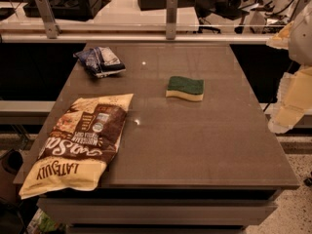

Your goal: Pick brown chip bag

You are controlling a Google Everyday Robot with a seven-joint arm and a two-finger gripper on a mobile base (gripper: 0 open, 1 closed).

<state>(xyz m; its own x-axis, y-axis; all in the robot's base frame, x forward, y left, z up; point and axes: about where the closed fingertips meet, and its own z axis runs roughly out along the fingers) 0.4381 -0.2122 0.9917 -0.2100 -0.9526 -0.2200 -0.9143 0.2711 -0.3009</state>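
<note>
The brown chip bag (80, 143) lies flat on the near left part of the dark table (195, 145). It is large and glossy, with cream-yellow ends, a dark brown middle and "LATE JULY" lettering, and its near end hangs slightly over the table's front left corner. My gripper (287, 113) shows as pale cream parts at the right edge of the view, beyond the table's right side and well away from the bag. It holds nothing that I can see.
A small dark blue and white snack bag (100, 61) lies at the far left of the table. A green and yellow sponge (185, 88) lies near the middle. A metal rail with posts (170, 18) runs behind the table.
</note>
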